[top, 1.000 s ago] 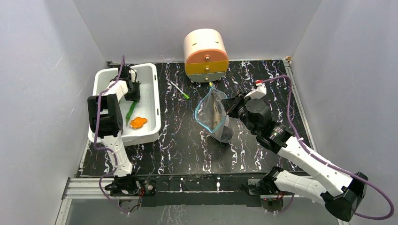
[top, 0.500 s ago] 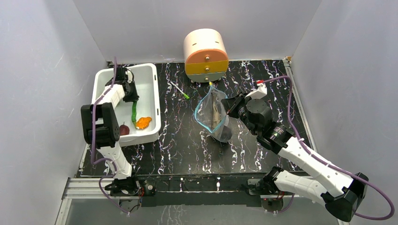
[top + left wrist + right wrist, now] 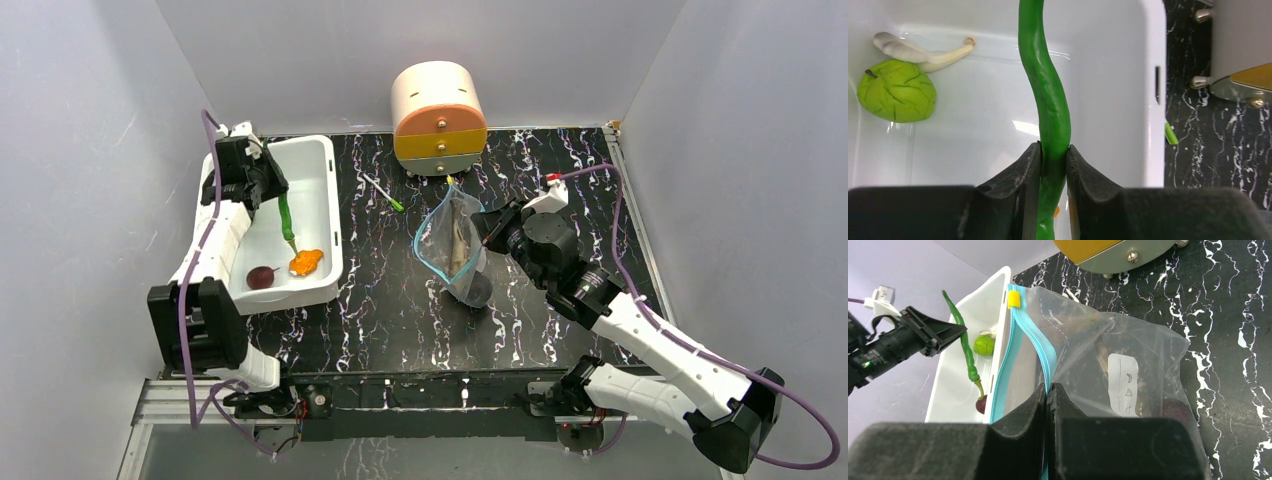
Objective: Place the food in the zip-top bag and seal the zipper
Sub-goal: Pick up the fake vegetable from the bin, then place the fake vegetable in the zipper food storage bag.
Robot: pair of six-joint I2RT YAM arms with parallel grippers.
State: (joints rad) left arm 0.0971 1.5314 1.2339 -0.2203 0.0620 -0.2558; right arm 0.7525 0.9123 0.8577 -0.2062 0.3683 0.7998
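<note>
- Our left gripper (image 3: 1053, 150) is closed to a narrow gap on the green pepper (image 3: 1049, 95). Its two dark fingers press the pepper from both sides.
- The pepper hangs from that grip over the inside of the white tub (image 3: 328, 200). Its lower tip points toward the orange lump (image 3: 305, 262), and we cannot tell whether the tip touches the tub floor.
- In the tub's far corner the lime-green fruit (image 3: 896, 91) lies touching a pale mushroom-shaped piece (image 3: 923, 50).
- At the tub's near end a dark ball (image 3: 262, 277) lies just beside the orange lump.
- Our right gripper (image 3: 1047, 390) is pinched fully together on the mouth edge of the zip-top bag (image 3: 1088, 345), right at the zipper (image 3: 1033, 342).
- The bag stands on the black marbled table (image 3: 560, 170) near its middle, in front of the round drawer unit (image 3: 438, 118) and well apart from the tub.
- The zipper's two teal strips meet at the yellow tab (image 3: 1013, 299) and spread apart below it, so the mouth gapes toward the tub.
- Through the clear plastic we see the fish (image 3: 460, 235) lying lengthwise and a dark round lump (image 3: 480, 290) at the bottom.
- A white label (image 3: 1125, 385) shows on the bag's side.
- A thin pen (image 3: 383, 192) lies on the table between the tub and the drawer unit, apart from the bag.
</note>
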